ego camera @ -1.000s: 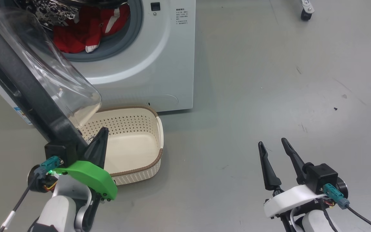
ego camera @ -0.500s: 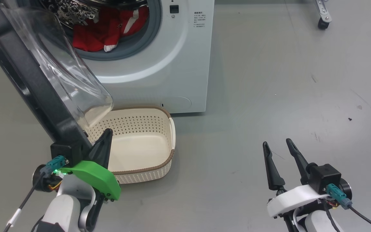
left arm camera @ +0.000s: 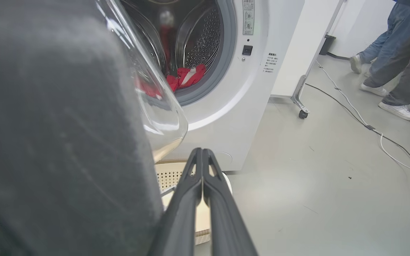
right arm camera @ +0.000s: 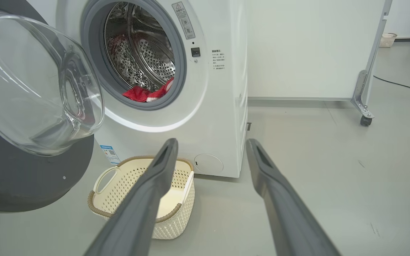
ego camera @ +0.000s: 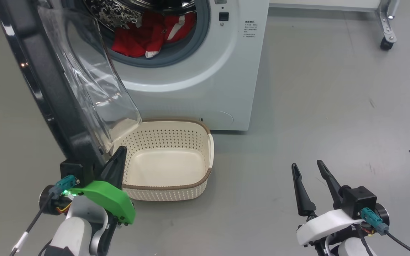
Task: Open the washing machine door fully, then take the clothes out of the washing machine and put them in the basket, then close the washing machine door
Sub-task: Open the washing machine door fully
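Nearest, at the lower left of the head view, the left gripper (ego camera: 122, 150) has its two dark fingers pressed flat together with nothing between them. They point up just beside the lower edge of the washing machine door (ego camera: 48, 89), on its inner side. Whether they touch the black rim cannot be told. At the lower right, the right gripper (ego camera: 306, 164) hangs over bare floor (ego camera: 315, 106) with its fingers spread wide, gripping nothing and well apart from everything else.

Just past the left gripper stands the basket (ego camera: 169, 187) on the floor, its far long side close against the foot of the washing machine (ego camera: 198, 96). Its smooth cream bottom is in full view below the perforated walls and brown rim. The door stands swung out to the left, and its clear glass bowl (ego camera: 98, 92) bulges over the basket's left end.

Beyond, the round mouth of the machine is uncovered. The clothes (ego camera: 144, 39) are inside the perforated steel drum (ego camera: 119, 14) — a red heap with white panels lying at the bottom, its front edge resting against the grey rubber seal (ego camera: 190, 49). No part of it hangs over the seal.

Farther off, to the right of the machine, a metal frame leg on a caster (ego camera: 386, 32) stands on the floor. The left wrist view shows a cable (left arm camera: 379, 131) trailing across the floor and a person's legs (left arm camera: 393, 53) at the far right.
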{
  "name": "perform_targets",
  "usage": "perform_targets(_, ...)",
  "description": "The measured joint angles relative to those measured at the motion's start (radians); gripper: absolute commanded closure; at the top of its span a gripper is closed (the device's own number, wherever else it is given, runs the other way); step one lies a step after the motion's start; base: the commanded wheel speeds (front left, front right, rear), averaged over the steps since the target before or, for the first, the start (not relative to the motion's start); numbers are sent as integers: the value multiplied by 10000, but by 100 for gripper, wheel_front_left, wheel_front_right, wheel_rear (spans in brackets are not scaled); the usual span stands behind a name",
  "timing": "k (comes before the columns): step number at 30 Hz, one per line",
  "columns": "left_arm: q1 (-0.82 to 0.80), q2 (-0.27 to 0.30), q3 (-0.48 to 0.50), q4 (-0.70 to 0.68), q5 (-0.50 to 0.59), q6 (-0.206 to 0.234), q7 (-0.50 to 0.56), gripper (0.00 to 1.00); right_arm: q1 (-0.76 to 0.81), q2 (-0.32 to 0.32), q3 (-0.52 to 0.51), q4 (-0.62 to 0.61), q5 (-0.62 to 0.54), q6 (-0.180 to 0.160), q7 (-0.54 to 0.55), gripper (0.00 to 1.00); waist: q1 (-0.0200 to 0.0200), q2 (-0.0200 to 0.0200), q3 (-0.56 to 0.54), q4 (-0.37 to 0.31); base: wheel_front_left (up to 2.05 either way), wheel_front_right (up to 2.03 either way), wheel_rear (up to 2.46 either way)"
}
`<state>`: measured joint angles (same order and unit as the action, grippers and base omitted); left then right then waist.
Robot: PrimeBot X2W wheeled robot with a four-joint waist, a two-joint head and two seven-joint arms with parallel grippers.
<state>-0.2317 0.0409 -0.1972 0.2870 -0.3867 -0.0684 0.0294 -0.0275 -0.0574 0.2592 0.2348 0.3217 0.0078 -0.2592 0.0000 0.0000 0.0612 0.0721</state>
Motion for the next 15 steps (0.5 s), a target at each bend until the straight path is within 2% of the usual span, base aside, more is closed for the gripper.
perform_targets(15,8,-38,132,230,-186,109,-144,100,177,12,10,115,-79,117,0,0,0,0,-197,1125,0,0,0)
